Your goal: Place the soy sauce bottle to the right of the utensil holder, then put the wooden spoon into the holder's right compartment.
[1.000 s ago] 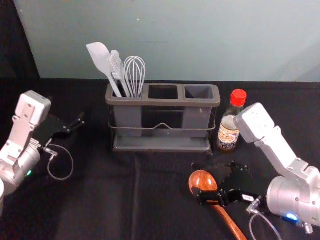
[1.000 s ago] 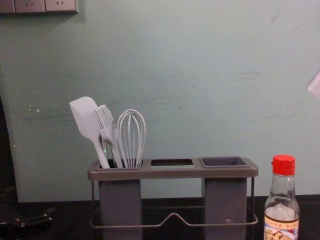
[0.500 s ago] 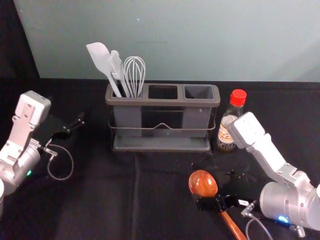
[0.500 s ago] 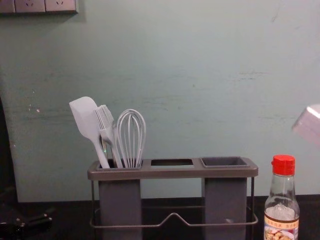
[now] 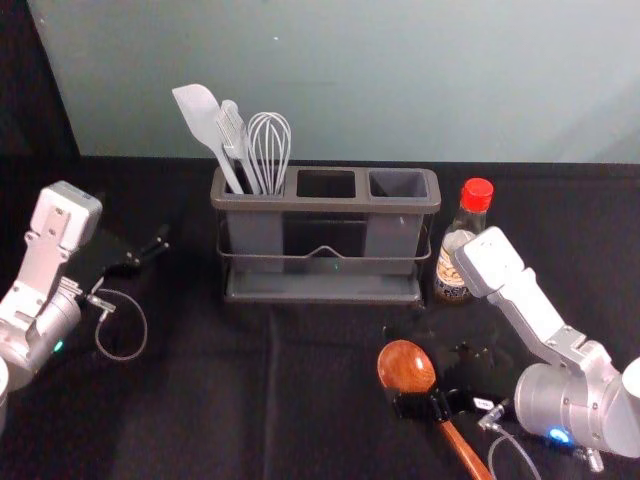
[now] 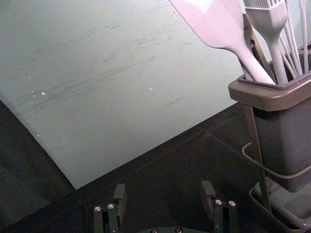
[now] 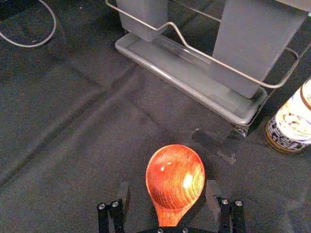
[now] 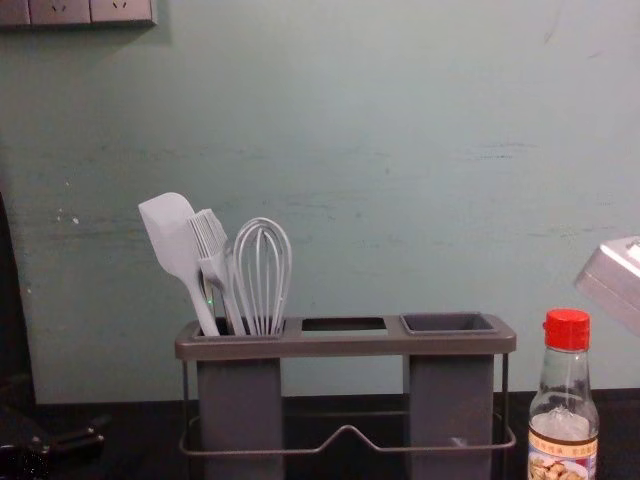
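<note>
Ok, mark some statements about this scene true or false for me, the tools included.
The bottle stands right of the holder. True.
The whisk is in the holder's right compartment. False: the whisk stands in the left one.
The right tool is shut on the spoon. False: the right tool is open, and the spoon lies on the black cloth.
The left tool is open, left of the holder. True.
The bottle's cap is blue. False: the cap is red.
</note>
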### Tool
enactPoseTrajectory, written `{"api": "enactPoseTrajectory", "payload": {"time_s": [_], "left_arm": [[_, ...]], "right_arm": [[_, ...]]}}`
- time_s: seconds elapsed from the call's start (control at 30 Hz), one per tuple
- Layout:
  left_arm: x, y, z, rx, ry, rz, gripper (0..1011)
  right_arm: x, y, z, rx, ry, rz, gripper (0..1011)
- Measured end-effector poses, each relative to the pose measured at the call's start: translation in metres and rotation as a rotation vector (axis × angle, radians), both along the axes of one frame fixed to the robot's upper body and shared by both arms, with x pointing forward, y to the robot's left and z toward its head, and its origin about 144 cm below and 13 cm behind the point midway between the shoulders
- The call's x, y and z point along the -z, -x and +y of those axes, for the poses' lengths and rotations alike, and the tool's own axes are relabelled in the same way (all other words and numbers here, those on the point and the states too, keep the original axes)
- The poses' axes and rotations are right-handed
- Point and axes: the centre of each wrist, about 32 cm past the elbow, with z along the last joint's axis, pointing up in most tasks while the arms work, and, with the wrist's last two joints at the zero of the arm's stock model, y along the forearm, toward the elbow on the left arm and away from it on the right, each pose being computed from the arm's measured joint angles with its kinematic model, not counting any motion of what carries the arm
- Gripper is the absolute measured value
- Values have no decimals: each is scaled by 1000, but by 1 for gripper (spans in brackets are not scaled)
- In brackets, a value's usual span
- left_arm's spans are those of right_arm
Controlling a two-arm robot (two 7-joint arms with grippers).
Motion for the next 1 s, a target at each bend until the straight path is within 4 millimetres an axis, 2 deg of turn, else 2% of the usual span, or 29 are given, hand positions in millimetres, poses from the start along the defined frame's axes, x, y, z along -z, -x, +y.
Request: {"api": "enactPoseTrajectory", "payload": {"time_s": [1.0], "left_arm": [[0, 0, 0, 0, 0, 0, 1005]], "right_arm": [[10, -13, 8, 26, -1, 30, 1003]]}}
